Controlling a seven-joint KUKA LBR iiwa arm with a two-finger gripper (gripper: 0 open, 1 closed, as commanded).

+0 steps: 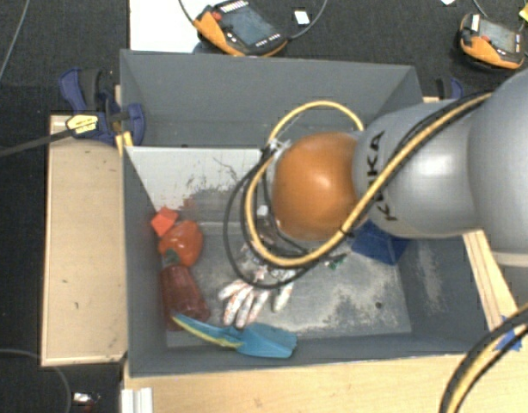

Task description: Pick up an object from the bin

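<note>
- the pincer [266, 272] sits near the middle of the bin [247, 101], tucked beneath the orange cover [311, 186] on the arm [453, 170]. whether it is open or closed, or has hold of anything, i cannot tell.
- risk: the nearest thing, a pale striped thing [254, 298], looks small and uneven, so a grip might catch only an edge and let it slip. it might also be shoved toward the blue-and-yellow scoop [247, 340] just in front of it.
- risk: the cables [250, 231] looped about the wrist hang close by and could brush loose things.
- the pale striped thing, a clump with silvery and reddish bands, lies on the bin floor just below the pincer in the view, perhaps touching it. it seems the likeliest pick.
- along the left wall, well apart from the pincer, lie a dark red thing [182, 292], an orange-red round thing [183, 241] and a small red block [163, 222].
- a blue thing [377, 246] lies to the right, partly under the arm.
</note>
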